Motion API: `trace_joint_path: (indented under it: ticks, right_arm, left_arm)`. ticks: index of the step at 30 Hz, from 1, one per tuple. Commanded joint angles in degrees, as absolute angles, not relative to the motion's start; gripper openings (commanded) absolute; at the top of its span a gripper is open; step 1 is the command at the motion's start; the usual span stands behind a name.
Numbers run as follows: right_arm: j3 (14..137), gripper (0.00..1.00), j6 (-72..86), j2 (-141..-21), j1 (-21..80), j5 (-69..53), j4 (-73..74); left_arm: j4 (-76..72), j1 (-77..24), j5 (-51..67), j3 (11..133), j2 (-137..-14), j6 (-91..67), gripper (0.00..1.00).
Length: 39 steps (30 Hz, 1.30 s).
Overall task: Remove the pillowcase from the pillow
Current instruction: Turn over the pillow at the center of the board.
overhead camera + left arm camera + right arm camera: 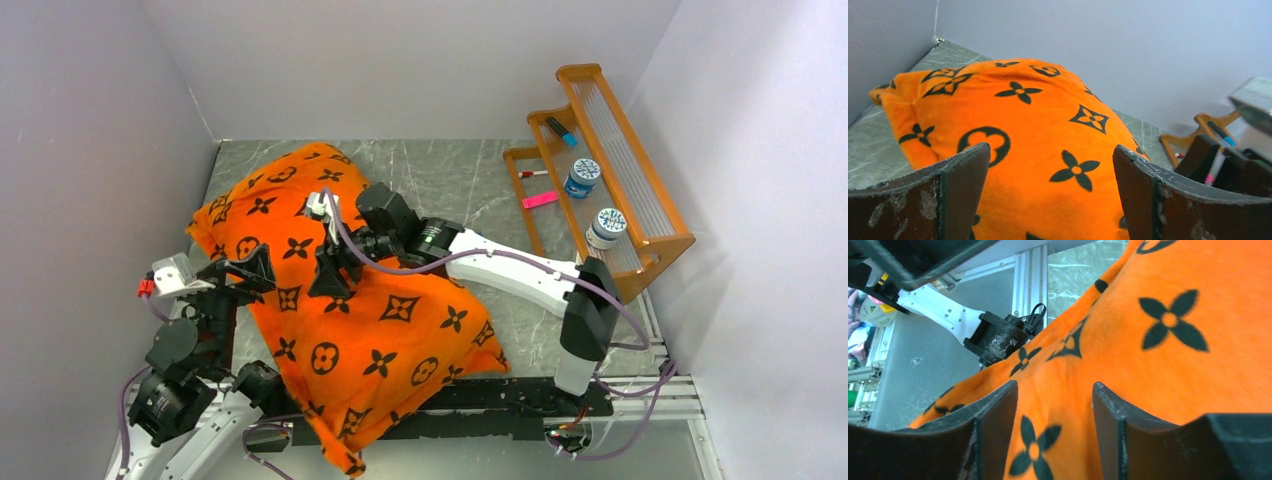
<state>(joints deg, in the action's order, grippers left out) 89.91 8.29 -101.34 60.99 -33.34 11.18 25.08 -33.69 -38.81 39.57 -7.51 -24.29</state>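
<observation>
**Orange cover fully on the pillow, both grippers spread**

The pillowcase (350, 300) carries a dark brown monogram print of four-petal flowers, pointed diamonds and ringed flowers; as far as the views resolve, it is pattern only. On the wooden rack (610, 180) at the far right corner of the desk (450, 175), two jars (582, 176) with blue-and-white lids bear print too small to read. So does a blue-capped marker (560, 130).

The left gripper (240, 278) has its jaws at their widest, at the pillowcase's left flank near the desk's left edge. In its wrist view the orange bulge fills the gap ahead of the fingers, and I cannot tell whether they touch the cloth. The right gripper (338, 265) moves above the cover around the middle of the desk with its jaws partway apart. A soft ridge of orange fabric rises between its fingers (998, 410), which are opening above the cloth without being closed on it.

The pillowcase lies slantwise from the far left corner to the near edge, where one corner reaches over by the arm bases. The pillow is wholly hidden inside it. In the left wrist view a blurred grey shape is cut off at the right edge. In the right wrist view the left arm (993, 337) shows beyond the cover, with a dark blurred bar across the top
</observation>
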Motion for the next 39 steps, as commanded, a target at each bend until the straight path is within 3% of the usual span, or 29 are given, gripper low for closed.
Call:
trace_joint_path:
  ticks: [1,12,21,27,39]
  right_arm:
    - [87.3,0.62,4.0,-94.1,60.4,-29.2,12.7]
    - [70.0,0.99,2.6,-81.4,58.3,-12.1,11.0]
    - [60.7,1.0,4.9,-72.3,57.9,-7.9,7.6]
    - [57.7,1.0,8.2,-69.2,57.8,-7.9,8.6]
    - [54.9,1.0,14.5,-64.4,57.8,3.4,9.8]
  left_arm:
    - [23.3,-33.2,-38.7,39.5,-8.1,-21.2,0.97]
    - [21.5,-29.2,-31.2,39.8,-16.0,-19.2,0.97]
    - [19.6,-21.8,-20.6,40.2,-23.7,-18.5,0.97]
    - [19.7,-21.6,-18.2,41.3,-28.2,-17.5,0.97]
    - [25.5,-21.6,-14.4,52.4,-44.4,-11.0,0.97]
